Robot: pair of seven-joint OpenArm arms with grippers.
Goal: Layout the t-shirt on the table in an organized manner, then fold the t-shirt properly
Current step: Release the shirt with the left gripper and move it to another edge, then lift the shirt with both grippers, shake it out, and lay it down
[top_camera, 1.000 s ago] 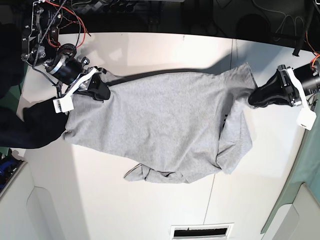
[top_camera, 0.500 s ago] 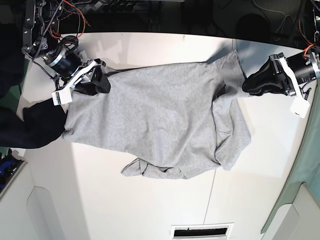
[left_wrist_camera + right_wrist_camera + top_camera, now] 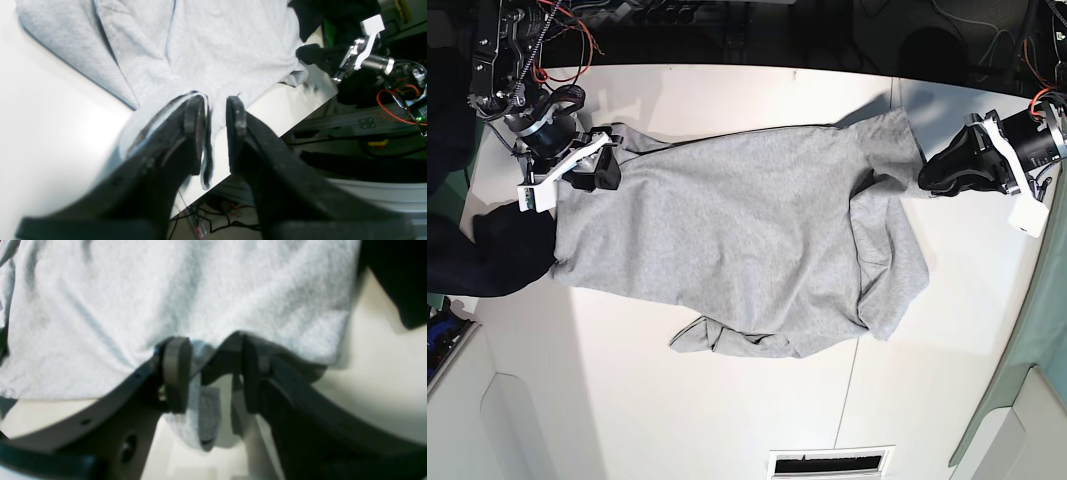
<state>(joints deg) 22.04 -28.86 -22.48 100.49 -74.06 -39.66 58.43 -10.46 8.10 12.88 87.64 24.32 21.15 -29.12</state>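
T-shirt (image 3: 737, 245) fabric is spread plain side up across the table (image 3: 727, 400), its long axis running across the base view from one arm to the other, with a bunched fold at its near edge. Compared with a second ago, both corners have been let go and the cloth lies slacker. The left gripper (image 3: 215, 110) is seen with jaws parted, a hem edge draped against one finger but not pinched. The right gripper (image 3: 210, 371) is likewise spread apart, cloth lying loosely between its fingers. A dark cloth (image 3: 487, 250) is touched by the shirt's end.
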